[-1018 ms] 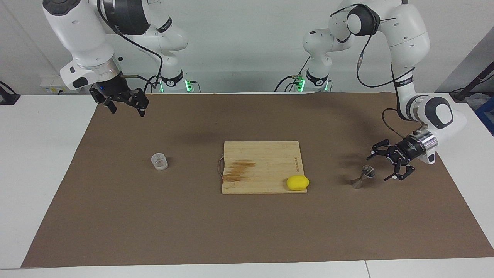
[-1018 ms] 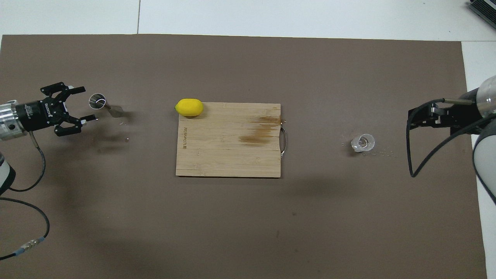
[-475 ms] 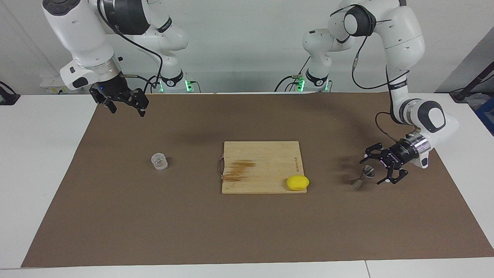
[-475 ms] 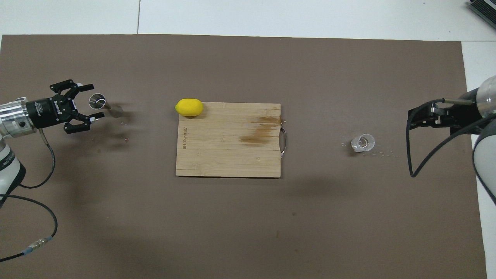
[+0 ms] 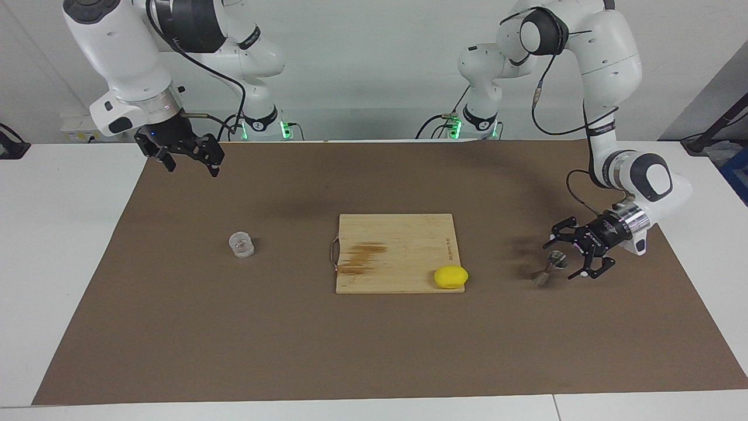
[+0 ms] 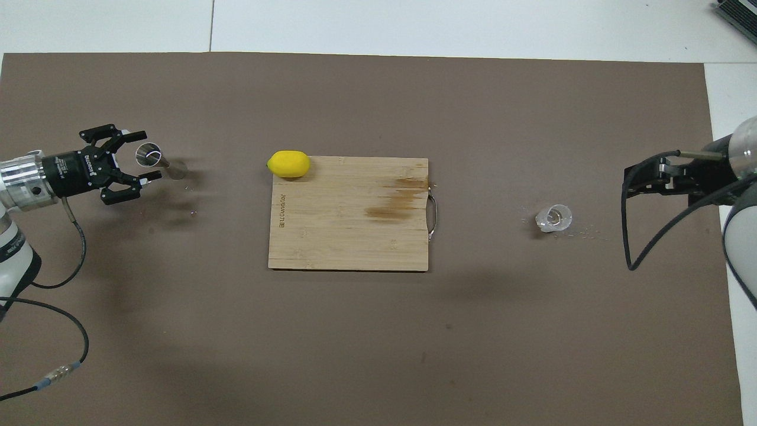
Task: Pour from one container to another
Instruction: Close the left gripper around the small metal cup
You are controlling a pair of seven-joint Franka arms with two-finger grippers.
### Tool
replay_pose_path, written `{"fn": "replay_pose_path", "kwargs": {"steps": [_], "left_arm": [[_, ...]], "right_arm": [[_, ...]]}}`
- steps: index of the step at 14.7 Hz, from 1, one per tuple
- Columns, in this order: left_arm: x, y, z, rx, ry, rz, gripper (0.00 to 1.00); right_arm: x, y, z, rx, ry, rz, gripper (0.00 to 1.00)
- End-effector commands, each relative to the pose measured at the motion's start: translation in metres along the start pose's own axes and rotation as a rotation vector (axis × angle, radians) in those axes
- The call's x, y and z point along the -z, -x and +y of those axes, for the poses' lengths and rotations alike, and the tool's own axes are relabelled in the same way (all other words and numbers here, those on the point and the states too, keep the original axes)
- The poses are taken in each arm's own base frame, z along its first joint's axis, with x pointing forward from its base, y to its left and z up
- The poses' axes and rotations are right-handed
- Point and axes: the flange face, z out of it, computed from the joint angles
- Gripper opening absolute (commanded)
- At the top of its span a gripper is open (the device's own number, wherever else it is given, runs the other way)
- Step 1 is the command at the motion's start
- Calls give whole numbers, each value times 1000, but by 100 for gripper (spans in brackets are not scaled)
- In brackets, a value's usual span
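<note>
Steel jigger (image 5: 550,268) stands between spread left gripper (image 5: 565,257) fingers (untouched); right gripper (image 5: 188,162) open, cup (image 5: 241,244) unobstructed.

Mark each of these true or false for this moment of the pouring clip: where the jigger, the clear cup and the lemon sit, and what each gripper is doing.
1. The left gripper has its fingers on either side of the steel jigger, which stands on the brown mat. True; the fingers are still apart.
2. The clear cup is held up in the air by the right gripper. False: the cup stands on the mat with nothing near it, and the right gripper hangs open above the mat's edge nearest the robots.
3. The yellow lemon lies at a corner of the cutting board. True.
4. The jigger stands on the cutting board. False: it is on the mat, toward the left arm's end of the table.
</note>
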Motion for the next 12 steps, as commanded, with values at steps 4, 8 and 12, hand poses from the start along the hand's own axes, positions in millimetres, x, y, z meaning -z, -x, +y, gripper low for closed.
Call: {"fn": "replay_pose_path", "kwargs": {"steps": [4, 8, 12], "left_arm": [[5, -5, -2, 2, 31, -10, 82], [5, -5, -2, 2, 31, -10, 82], [5, -5, -2, 2, 29, -11, 30]], "right_arm": [[0, 6, 5, 12, -22, -14, 100], [0, 6, 6, 9, -22, -14, 100], [0, 6, 6, 10, -22, -14, 100]]}}
